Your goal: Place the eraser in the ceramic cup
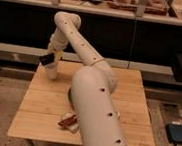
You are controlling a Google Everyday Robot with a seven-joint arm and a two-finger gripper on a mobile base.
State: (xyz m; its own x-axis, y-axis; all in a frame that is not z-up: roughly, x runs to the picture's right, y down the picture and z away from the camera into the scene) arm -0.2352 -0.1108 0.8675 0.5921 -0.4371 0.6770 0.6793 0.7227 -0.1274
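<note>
My gripper [49,57] is at the table's far left corner, shut on the eraser [46,58], a small black block. It holds the eraser just above the rim of the white ceramic cup [50,72], which stands upright on the wooden table [132,93]. The eraser's lower end is at or just over the cup's mouth; I cannot tell whether it touches. My white arm [93,103] crosses the middle of the view.
A green bowl [70,93] is mostly hidden behind my arm at the table's centre. A red-brown and white packet [68,121] lies near the front edge. A dark shelf unit stands behind the table. A blue box [177,133] sits on the floor to the right.
</note>
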